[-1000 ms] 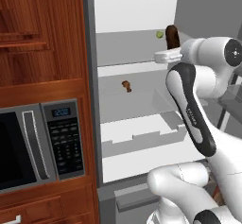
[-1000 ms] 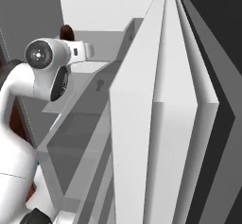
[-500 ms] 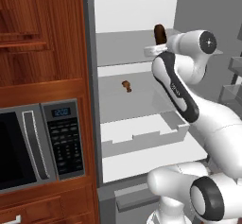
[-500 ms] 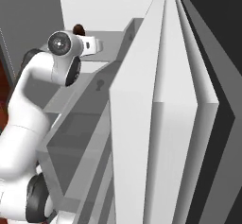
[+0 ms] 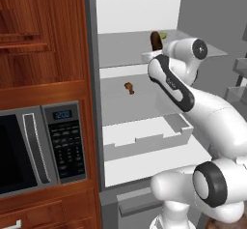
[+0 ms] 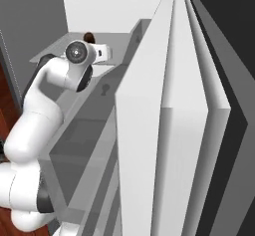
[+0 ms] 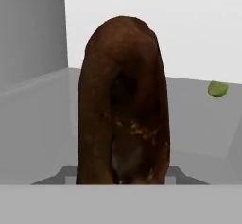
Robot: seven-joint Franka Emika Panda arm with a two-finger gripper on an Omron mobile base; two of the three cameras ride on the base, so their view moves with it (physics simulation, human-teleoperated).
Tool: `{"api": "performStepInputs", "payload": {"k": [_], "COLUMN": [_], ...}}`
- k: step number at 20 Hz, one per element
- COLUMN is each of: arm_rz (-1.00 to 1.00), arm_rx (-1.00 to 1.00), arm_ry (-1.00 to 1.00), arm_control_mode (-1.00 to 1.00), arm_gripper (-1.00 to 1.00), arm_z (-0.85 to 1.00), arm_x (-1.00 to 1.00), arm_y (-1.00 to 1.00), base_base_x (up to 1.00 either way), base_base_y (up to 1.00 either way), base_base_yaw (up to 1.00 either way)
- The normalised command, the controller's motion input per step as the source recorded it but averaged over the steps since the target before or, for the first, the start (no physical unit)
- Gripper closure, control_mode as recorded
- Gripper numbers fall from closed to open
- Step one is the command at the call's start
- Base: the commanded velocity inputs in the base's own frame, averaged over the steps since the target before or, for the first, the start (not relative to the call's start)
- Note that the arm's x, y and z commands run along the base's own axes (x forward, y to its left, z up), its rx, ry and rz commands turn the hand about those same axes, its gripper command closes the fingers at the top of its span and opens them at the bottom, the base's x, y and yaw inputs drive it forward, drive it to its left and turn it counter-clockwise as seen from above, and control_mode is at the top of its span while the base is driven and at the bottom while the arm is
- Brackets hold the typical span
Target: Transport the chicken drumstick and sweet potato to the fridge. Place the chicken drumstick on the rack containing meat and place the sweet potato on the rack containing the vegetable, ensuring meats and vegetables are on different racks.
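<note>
One sweet potato (image 7: 124,105), one small green vegetable (image 7: 218,89) and one golden-brown piece of meat (image 5: 129,87) can be counted inside the open fridge (image 5: 140,10), and one microwave (image 5: 43,146) sits in the wooden cabinetry (image 5: 41,35) to its left. The sweet potato is a dark reddish-brown oblong tuber with a rounded blunt top, its skin mottled with darker patches and a few small orange flecks near the middle; in the hand view it stands upright and close to the camera, rising from between the fingers of the end effector (image 7: 124,178), which is clamped on its lower end. In the left base view the sweet potato (image 5: 156,40) shows as a dark upright shape over the top shelf (image 5: 202,47) of the fridge, just ahead of the white arm's wrist, with the pale green vegetable (image 5: 164,35) just beside it at the same level toward the back of that shelf. Whether the tuber's lower end touches the shelf cannot be told. The meat lies alone on the shelf below, a small drumstick shape well apart from the sweet potato, and beneath it is a white drawer (image 5: 144,138). In the right base view the sweet potato (image 6: 89,36) peeks out as a dark rounded top just behind the arm's round wrist joint, at the upper shelf.
</note>
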Motion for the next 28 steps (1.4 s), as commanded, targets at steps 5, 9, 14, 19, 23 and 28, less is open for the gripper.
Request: {"api": "performStepInputs", "payload": {"k": [5,9,14,19,23,28], "arm_rz": [0.08,0.04,0.00,0.00,0.00,0.00], "arm_rx": [0.00,0.00,0.00,0.00,0.00,0.00], "arm_ry": [0.01,0.03,0.04,0.02,0.00,0.02], "arm_control_mode": [-1.00,-1.00,-1.00,-1.00,-1.00,-1.00], "arm_gripper": [1.00,1.00,1.00,1.00,1.00,1.00], "arm_z": [-0.19,-0.04,0.00,-0.11,-0.24,-0.34], "arm_x": [0.35,0.34,0.40,0.52,0.62,0.68], "arm_y": [0.00,0.00,0.00,0.00,0.00,0.00], "base_base_x": [0.00,0.00,0.00,0.00,0.00,0.00], "base_base_y": [0.00,0.00,0.00,0.00,0.00,0.00], "base_base_yaw": [0.00,0.00,0.00,0.00,0.00,0.00]}}
